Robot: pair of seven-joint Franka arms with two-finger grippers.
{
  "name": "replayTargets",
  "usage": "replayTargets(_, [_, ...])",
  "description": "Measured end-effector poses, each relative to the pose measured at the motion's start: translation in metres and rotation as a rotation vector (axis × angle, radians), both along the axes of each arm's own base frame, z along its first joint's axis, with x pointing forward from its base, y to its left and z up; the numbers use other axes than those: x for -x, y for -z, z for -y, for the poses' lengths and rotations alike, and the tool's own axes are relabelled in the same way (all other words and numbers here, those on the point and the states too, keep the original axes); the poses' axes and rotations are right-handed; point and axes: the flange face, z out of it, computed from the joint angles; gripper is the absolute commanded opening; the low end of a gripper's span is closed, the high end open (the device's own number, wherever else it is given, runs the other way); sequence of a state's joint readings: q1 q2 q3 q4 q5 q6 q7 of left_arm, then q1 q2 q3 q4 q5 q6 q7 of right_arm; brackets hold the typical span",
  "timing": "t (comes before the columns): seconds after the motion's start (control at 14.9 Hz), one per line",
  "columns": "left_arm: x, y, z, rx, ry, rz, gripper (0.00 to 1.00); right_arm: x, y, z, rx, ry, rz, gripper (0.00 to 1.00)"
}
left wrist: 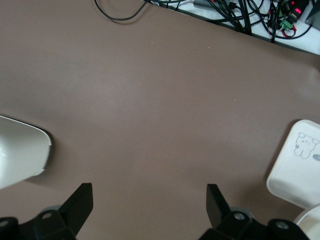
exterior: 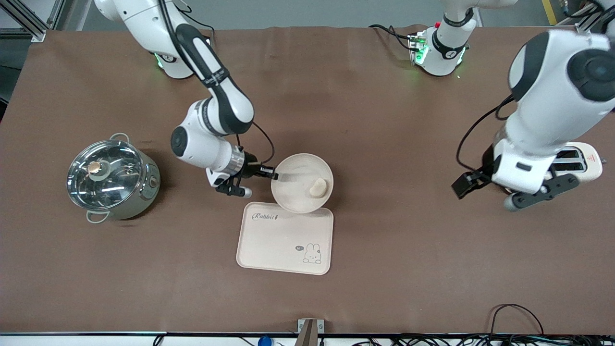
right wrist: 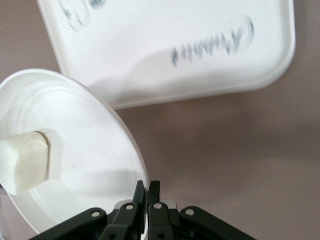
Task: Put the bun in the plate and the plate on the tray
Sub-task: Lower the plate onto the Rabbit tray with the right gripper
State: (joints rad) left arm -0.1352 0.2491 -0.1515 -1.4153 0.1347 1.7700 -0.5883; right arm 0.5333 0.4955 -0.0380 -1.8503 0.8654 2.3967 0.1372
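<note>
The right gripper (exterior: 276,176) pinches the plate's rim, its fingers (right wrist: 146,192) nearly together on the thin edge at the side toward the right arm's end of the table. The plate (exterior: 298,170) looks slightly tilted, its nearest edge overlapping the top edge of the tray (exterior: 269,240).

Nearest the front camera, the tray lies flat on the brown table (exterior: 408,264), bare inside, its "Rabbit" script and small rabbit drawing showing. Just farther from the camera sits the plate, with the bun (exterior: 317,187) in it, resting toward the side nearer the left arm's end. In the right wrist view the bun (right wrist: 24,161) lies on the plate (right wrist: 95,165) floor, and the tray (right wrist: 165,30) shows past the plate's rim.

The first half of the job appears done: the bun is in the plate. What remains, by the look of it, is to carry the plate fully onto the tray and let go; for now only its edge reaches over the tray.

Toward the right arm's end stands a steel pot (exterior: 111,179) with a glass lid. Toward the left arm's end, the left gripper (exterior: 492,194) moves over the table with its fingers (left wrist: 80,202) spread wide and holding nothing, beside a white toaster (exterior: 584,161).
</note>
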Motion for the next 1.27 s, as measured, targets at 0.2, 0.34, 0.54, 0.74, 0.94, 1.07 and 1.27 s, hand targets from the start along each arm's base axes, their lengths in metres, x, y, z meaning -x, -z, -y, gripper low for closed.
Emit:
replayTargets(0.2, [0.015,-0.037,-0.029,-0.025,0.072,0.010,1.00,-0.056,0.010,0.025,0.034,-0.016,0.027,0.00])
replayTargets(0.34, [0.026,-0.056,-0.053,-0.037,0.118,0.000,1.00,-0.085,0.030,0.038,0.062,-0.043,0.020,0.00])
replayTargets(0.54, [0.043,-0.076,-0.072,-0.023,0.152,-0.026,1.00,-0.117,0.049,0.049,0.077,-0.051,0.032,0.00])
replayTargets(0.74, [0.056,-0.084,-0.089,0.015,0.161,-0.073,1.00,-0.134,0.057,0.048,0.080,-0.055,0.059,0.00])
replayTargets(0.94, [0.069,-0.085,-0.102,0.011,0.202,-0.128,1.00,-0.140,0.064,0.047,0.079,-0.055,0.065,0.00])
replayTargets(1.07, [0.072,-0.085,-0.101,0.010,0.209,-0.136,1.00,-0.141,0.066,0.048,0.094,-0.066,0.069,0.00])
replayTargets(1.27, [0.072,-0.085,-0.100,0.010,0.212,-0.138,1.00,-0.140,0.067,0.049,0.135,-0.101,0.080,0.02])
